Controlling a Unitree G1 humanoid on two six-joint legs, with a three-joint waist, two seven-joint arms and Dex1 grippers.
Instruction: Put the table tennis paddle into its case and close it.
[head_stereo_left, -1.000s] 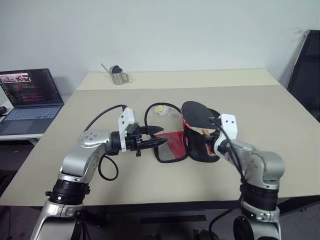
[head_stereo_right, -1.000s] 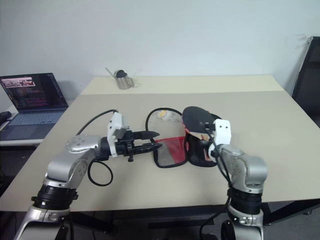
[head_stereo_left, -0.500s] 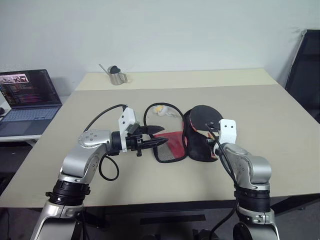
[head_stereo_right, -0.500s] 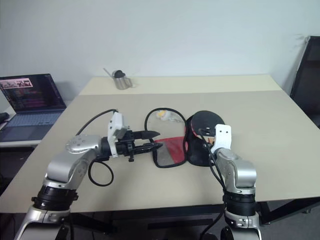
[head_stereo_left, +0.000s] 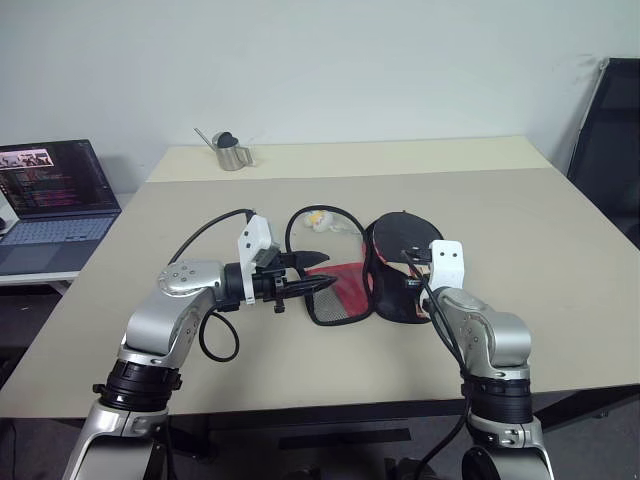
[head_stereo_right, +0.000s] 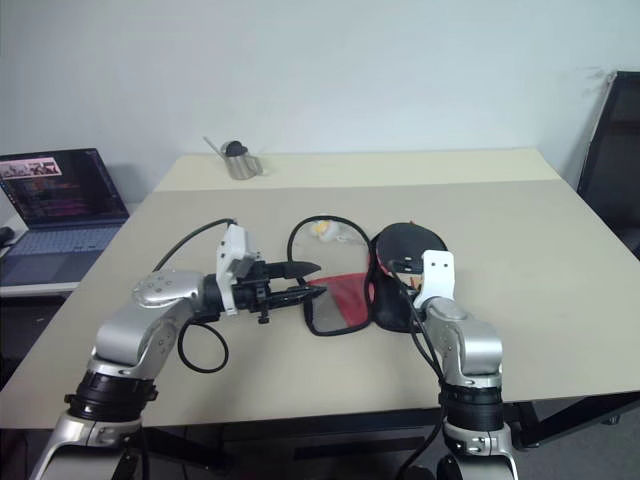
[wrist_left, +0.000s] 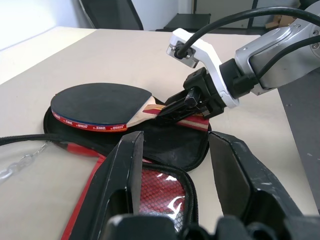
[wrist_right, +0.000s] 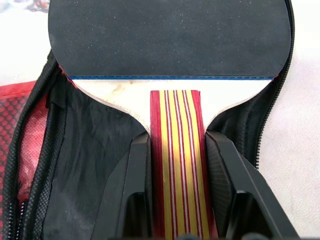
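- Right now the right claw (wrist_right: 175, 195) has its two black fingers (wrist_right: 137, 185) pressed against either side of the paddle's striped wooden handle, gripping it.
- The paddle (wrist_left: 100, 105) lies nearly flat with its round black face over the open black half of the case (head_stereo_left: 395, 290), just touching or barely above the lining; the handle points back toward the right wrist.
- The case lies unzipped on the beige worktop (head_stereo_left: 520, 230), near the middle of it. Its two halves are spread apart: the black half under the paddle, and the red mesh-lined half (head_stereo_left: 345, 290) at 9 o'clock from it.
- The left claw (head_stereo_left: 315, 275) points across toward the case, its fingers partly apart over the outer edge of the red half. Whether they pinch the zip edge or only hover there I cannot tell.
- A small yellow-and-white object (head_stereo_left: 320, 218) sits inside the black rim of the case's red half, at its far end.
- A metal cup (head_stereo_left: 235, 153) stands far off at the worktop's 11 o'clock corner.
- A laptop (head_stereo_left: 55, 205) with a lit screen rests on a separate surface at 9 o'clock.
- A black chair (head_stereo_left: 605, 140) stands at 2 o'clock.
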